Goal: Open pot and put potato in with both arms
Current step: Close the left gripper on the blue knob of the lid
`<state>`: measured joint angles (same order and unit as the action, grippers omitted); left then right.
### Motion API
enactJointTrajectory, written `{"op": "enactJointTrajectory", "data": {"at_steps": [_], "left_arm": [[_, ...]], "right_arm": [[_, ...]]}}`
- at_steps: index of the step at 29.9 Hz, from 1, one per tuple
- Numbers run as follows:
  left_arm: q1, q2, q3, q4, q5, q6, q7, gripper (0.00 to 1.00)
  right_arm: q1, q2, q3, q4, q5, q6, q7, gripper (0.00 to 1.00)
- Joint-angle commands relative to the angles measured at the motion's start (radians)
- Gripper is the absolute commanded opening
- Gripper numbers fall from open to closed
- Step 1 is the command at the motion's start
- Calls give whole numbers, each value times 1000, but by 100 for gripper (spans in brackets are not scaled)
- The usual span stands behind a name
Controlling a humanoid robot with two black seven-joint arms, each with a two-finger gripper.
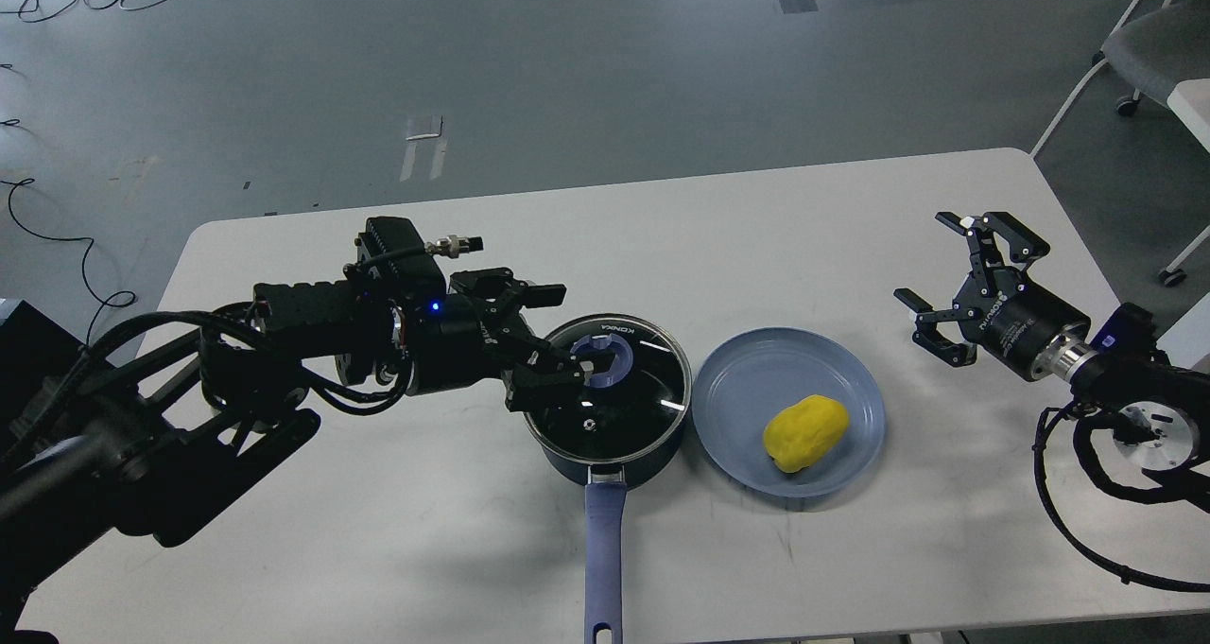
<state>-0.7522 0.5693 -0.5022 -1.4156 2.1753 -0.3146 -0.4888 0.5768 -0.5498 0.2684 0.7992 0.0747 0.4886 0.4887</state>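
The dark navy pot (614, 455) stands at the table's middle front, its blue-purple handle (603, 559) pointing toward me. Its glass lid (619, 408) with the blue knob (605, 358) is on it. My left gripper (565, 334) is open, its fingers spread just left of the knob and over the lid's left rim; I cannot tell whether they touch it. The yellow potato (805, 432) lies on a light-blue plate (747, 379) right of the pot. My right gripper (955, 280) is open and empty above the table's right side, well away from the potato.
The white table (756, 237) ends at its far edge just behind the pot area and at the right beside my right arm. An office chair (1149, 48) stands off the far right corner. Cables lie on the grey floor at the far left.
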Motion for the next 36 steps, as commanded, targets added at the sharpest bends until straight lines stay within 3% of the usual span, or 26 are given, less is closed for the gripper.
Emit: {"op": "enactJointTrajectory", "data": {"at_steps": [1, 26, 31, 36], "left_arm": [[-12, -22, 14, 27, 6, 8, 0, 98], [1, -49, 67, 46, 6, 31, 0, 97], [1, -60, 80, 67, 6, 61, 0, 92], [1, -74, 88, 90, 6, 87, 0, 81]], "right_arm": [[0, 1, 0, 2, -4, 0, 0, 100], [-3, 4, -3, 3, -7, 0, 0, 100], [-3, 5, -3, 3, -7, 0, 0, 100], [-5, 5, -3, 3, -7, 0, 0, 100]]}}
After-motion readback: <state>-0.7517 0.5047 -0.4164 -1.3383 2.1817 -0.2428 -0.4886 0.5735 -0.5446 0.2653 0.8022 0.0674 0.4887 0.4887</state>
